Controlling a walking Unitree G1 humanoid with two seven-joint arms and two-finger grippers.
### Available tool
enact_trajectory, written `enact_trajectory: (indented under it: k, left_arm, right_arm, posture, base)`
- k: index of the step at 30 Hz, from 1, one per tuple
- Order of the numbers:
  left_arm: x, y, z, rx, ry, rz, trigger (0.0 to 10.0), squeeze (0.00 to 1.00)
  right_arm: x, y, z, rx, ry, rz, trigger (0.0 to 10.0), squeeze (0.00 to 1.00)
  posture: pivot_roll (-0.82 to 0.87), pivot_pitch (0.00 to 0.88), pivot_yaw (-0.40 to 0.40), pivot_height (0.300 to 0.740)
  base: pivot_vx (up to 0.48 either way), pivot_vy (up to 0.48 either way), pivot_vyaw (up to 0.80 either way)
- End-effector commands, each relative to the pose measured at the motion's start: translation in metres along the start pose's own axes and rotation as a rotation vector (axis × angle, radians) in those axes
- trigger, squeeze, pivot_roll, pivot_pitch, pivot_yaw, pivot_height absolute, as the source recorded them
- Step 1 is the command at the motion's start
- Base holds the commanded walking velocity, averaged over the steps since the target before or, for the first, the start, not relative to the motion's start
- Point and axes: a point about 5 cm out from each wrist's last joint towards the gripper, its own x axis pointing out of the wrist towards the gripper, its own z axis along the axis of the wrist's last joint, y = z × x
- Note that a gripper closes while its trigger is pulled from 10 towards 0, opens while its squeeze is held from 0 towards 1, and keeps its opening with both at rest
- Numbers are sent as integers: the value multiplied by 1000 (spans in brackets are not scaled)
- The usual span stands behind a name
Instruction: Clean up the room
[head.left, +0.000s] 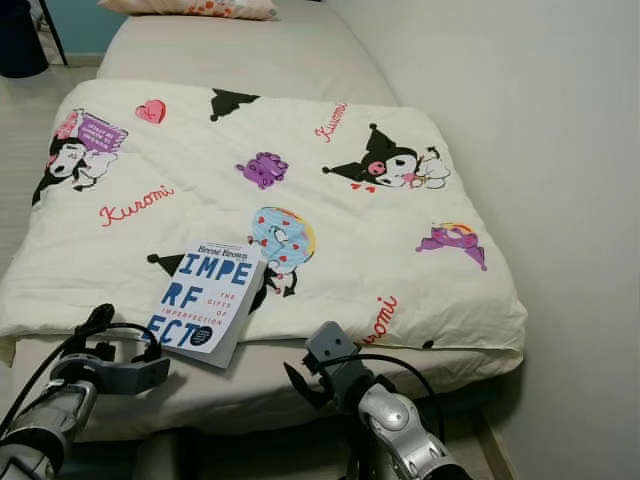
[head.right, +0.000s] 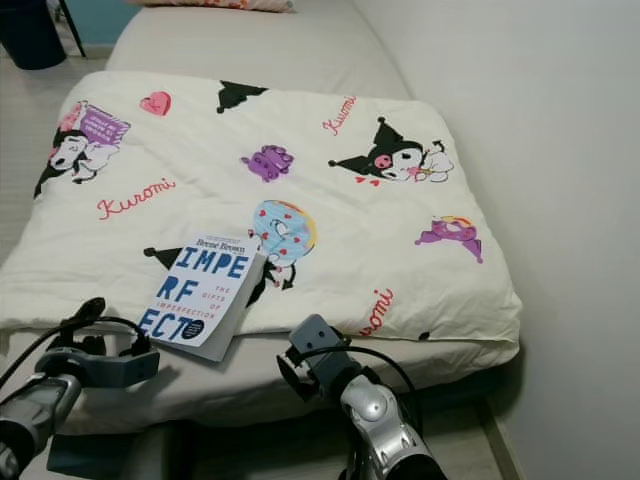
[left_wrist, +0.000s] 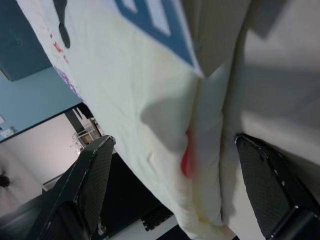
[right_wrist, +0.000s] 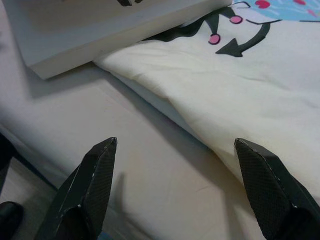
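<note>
The book (head.left: 205, 299) lies flat on the quilt's (head.left: 330, 215) near edge, long axis running away from the robot, slightly tilted. The left gripper (left_wrist: 170, 195) and right gripper (right_wrist: 172, 192) are low down just before that edge, jaws apart.

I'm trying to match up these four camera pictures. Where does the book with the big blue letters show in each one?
Left eye view: the book lies at the blanket's near edge, left of centre.
Right eye view: same place, slightly lower left.
Left wrist view: its blue-lettered corner is at the top.
Right wrist view: its pale page edge is at upper left.
Shared landmark: the cartoon-printed blanket.
</note>
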Motion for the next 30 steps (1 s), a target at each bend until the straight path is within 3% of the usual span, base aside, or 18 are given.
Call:
enact_trajectory:
  k: [1, 6, 14, 22, 28, 29, 30]
  left_arm:
    - [-4, -5, -9, 38, 24, -25, 10000, 0]
    - [-1, 1, -12, 36, 43, -11, 10000, 0]
    - [8, 23, -26, 50, 89, 53, 10000, 0]
    - [12, 33, -30, 47, 94, 98, 10000, 0]
    - [13, 38, -34, 51, 91, 111, 10000, 0]
    - [14, 40, -34, 39, 92, 112, 6706, 0]
    - [14, 40, -34, 39, 92, 112, 6706, 0]
  right_arm:
    - [-2, 4, -4, -32, 28, 19, 10000, 0]
    - [-1, 2, -4, -46, 33, 13, 10000, 0]
    - [6, -1, 4, -66, 26, -9, 10000, 0]
    - [6, -4, -1, -67, 50, -46, 10000, 0]
    - [12, 2, -1, -116, 71, -10, 10000, 0]
    - [14, 2, 1, -122, 72, -6, 10000, 0]
    - [14, 2, 1, -122, 72, -6, 10000, 0]
  posture:
    - [-182, 425, -147, 548]
    - [-187, 428, -148, 548]
    - [-199, 439, -149, 548]
    - [-176, 445, -153, 548]
    - [-158, 448, -152, 548]
    - [-158, 451, -153, 548]
    - [-158, 451, -153, 548]
  base:
    - [0, 0, 0]
    - [0, 0, 0]
    - [0, 0, 0]
    - [0, 0, 0]
    - [0, 0, 0]
    - [0, 0, 0]
    - [0, 0, 0]
